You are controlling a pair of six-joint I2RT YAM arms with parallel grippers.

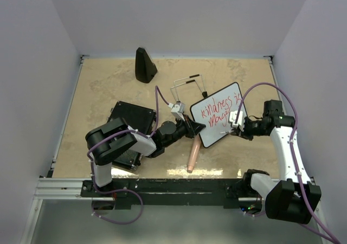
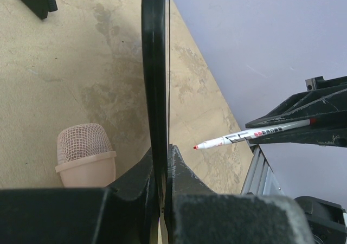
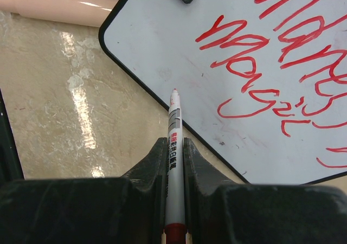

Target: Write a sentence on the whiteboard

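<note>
The whiteboard point(image 1: 219, 114) stands tilted at the table's middle right, with two lines of red handwriting on it point(image 3: 260, 65). My left gripper point(image 1: 196, 127) is shut on its left edge; in the left wrist view the black frame point(image 2: 154, 65) runs edge-on between the fingers point(image 2: 162, 162). My right gripper point(image 1: 234, 126) is shut on a white marker with a red tip point(image 3: 173, 141). The marker point(image 2: 244, 136) points at the board's lower part. Its tip stands a short way off the surface, near the lower edge.
A pink microphone-shaped thing point(image 1: 193, 156) lies under the board, its mesh head point(image 2: 85, 154) close to my left fingers. A black ribbed case point(image 1: 130, 130) sits under the left arm. A black cone point(image 1: 145, 65) stands at the back. The board's wire legs point(image 1: 190, 84) reach backward.
</note>
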